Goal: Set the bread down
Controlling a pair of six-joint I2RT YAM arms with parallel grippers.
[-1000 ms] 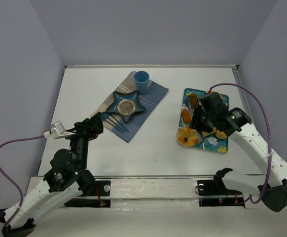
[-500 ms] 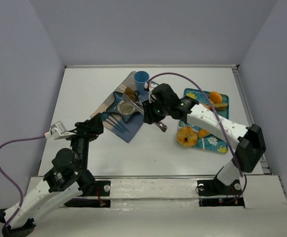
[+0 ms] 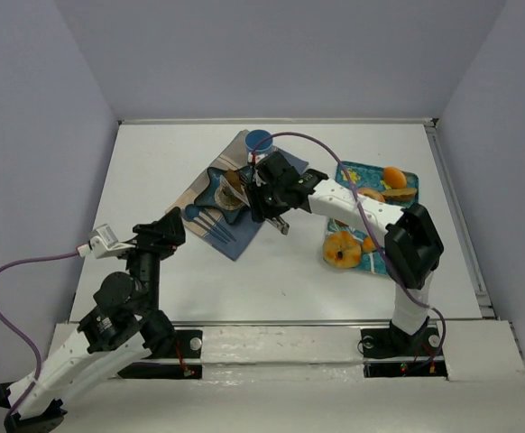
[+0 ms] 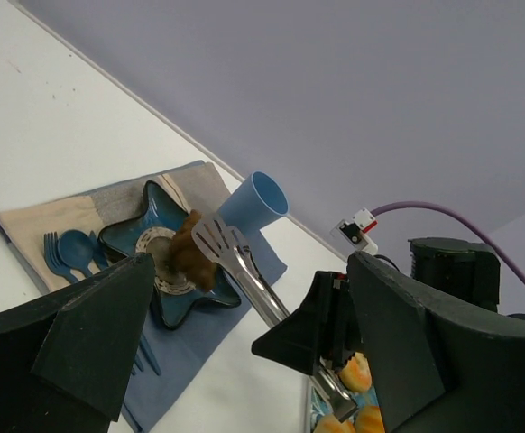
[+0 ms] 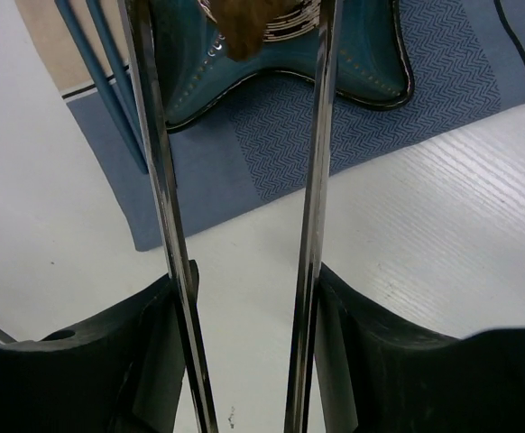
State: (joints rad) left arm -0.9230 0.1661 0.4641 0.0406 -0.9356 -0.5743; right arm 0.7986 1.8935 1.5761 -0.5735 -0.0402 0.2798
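Note:
The bread (image 3: 235, 180), a small dark golden-brown lump, is at the tips of metal tongs (image 3: 255, 188) over the middle of the blue star-shaped plate (image 3: 216, 200). I cannot tell whether it touches the plate. My right gripper (image 3: 270, 197) is shut on the tongs' two arms (image 5: 157, 180), with the bread (image 5: 249, 27) and plate (image 5: 366, 63) ahead at the top of its wrist view. My left gripper (image 3: 168, 230) is open and empty, left of the napkin. Its wrist view shows the bread (image 4: 185, 254), tongs (image 4: 244, 271) and plate (image 4: 123, 239).
The plate lies on a blue and beige napkin (image 3: 244, 230) with a blue fork and spoon (image 3: 204, 221). A blue cup (image 3: 261, 141) stands behind it. A teal tray (image 3: 375, 188) at the right holds orange pastries, with a ring donut (image 3: 342, 249) at its left edge.
My right arm has swung left from the teal tray to the star plate, carrying the tongs with the bread. The left arm has hardly moved.

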